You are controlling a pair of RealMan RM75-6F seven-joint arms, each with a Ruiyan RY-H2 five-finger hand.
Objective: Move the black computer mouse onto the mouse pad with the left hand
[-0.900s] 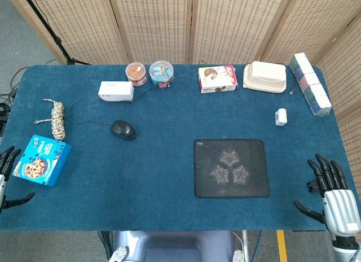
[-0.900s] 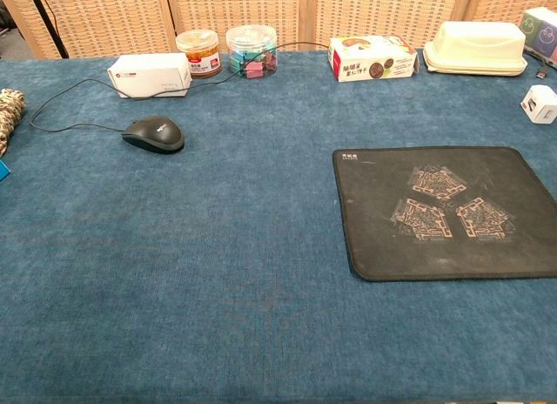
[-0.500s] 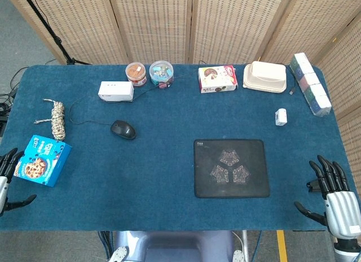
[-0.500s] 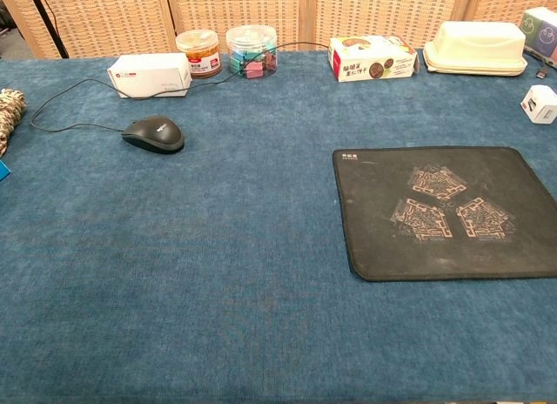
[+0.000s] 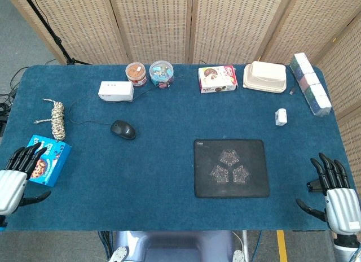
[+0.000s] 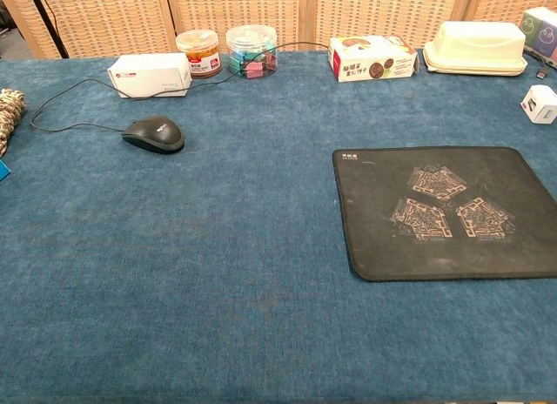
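The black computer mouse [image 5: 123,129] lies on the blue table left of centre, its thin cable running up toward the back; the chest view shows the mouse [image 6: 153,133] at upper left. The black mouse pad [image 5: 230,167] with a pale pattern lies flat right of centre, and fills the right side of the chest view as the mouse pad [image 6: 446,211]. My left hand [image 5: 17,180] hovers open at the table's front left corner, far below and left of the mouse. My right hand [image 5: 337,196] is open at the front right corner. Neither hand shows in the chest view.
A blue cookie box [image 5: 45,160] lies just beside my left hand, a coiled rope [image 5: 57,118] behind it. Along the back stand a white box [image 5: 115,91], two jars [image 5: 148,73], a snack box [image 5: 217,79], a cream container [image 5: 265,77] and stacked packs [image 5: 311,84]. A small white cube [image 5: 281,116] sits right.
My left hand has moved right, further into view beside the cookie box. My right hand has barely moved. The mouse and pad have not moved.
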